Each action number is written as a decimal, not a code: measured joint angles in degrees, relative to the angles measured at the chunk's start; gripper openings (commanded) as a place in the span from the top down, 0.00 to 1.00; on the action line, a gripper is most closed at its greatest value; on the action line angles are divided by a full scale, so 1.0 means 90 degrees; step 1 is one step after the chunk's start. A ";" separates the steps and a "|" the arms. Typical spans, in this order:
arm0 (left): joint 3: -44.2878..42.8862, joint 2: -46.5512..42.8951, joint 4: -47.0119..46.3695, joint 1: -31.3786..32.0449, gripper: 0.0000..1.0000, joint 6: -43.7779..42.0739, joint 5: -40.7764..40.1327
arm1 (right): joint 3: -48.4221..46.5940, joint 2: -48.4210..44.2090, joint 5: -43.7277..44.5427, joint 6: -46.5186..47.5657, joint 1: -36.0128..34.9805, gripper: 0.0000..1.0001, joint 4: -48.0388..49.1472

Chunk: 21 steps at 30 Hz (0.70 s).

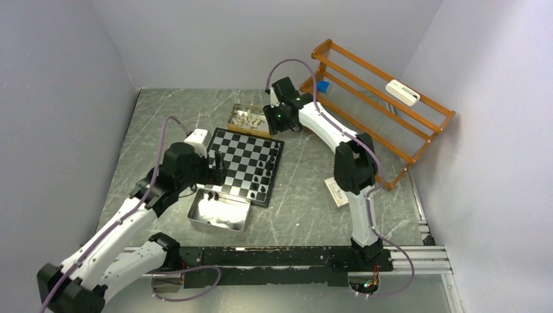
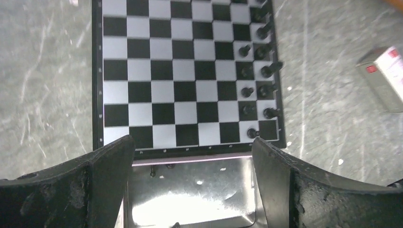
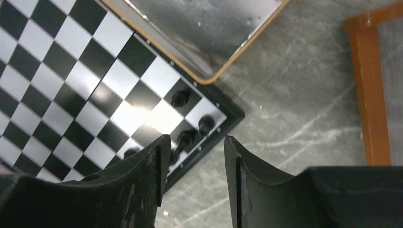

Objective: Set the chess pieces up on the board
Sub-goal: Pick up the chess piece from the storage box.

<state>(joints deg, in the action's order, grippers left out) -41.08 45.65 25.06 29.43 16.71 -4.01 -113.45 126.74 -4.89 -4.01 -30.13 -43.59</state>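
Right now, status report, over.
Left gripper open, above silver tray. Right gripper open, empty, over board corner. Black pieces lined along one board edge; white pieces in far tray. No obstruction seen.

board (image 2: 161, 71): far rows cut off by the left wrist view's top edge
silver tray (image 2: 190, 190): near part beyond the bottom edge
black pieces (image 1: 263, 175): kinds too small to tell from above
small box (image 2: 386, 76): clipped at the right edge
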 measured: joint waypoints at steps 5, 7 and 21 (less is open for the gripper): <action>-0.0177 0.0964 0.0444 -0.0005 0.03 0.0338 -0.0126 | 0.1341 -0.1299 -0.0311 -0.0151 0.0012 0.43 0.0556; -0.0177 0.1175 0.0568 -0.0010 0.03 0.0522 -0.0136 | 0.1851 -0.1831 -0.0478 -0.0204 0.0012 0.40 0.0816; 0.0355 0.1734 0.0583 -0.0012 0.47 0.1642 -0.0177 | 0.5076 -0.5168 -0.1508 -0.0510 0.0015 0.36 0.2970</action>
<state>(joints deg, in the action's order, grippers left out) -37.89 61.25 30.30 29.32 31.48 -5.61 -67.77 80.23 -18.46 -8.60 -30.00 -16.86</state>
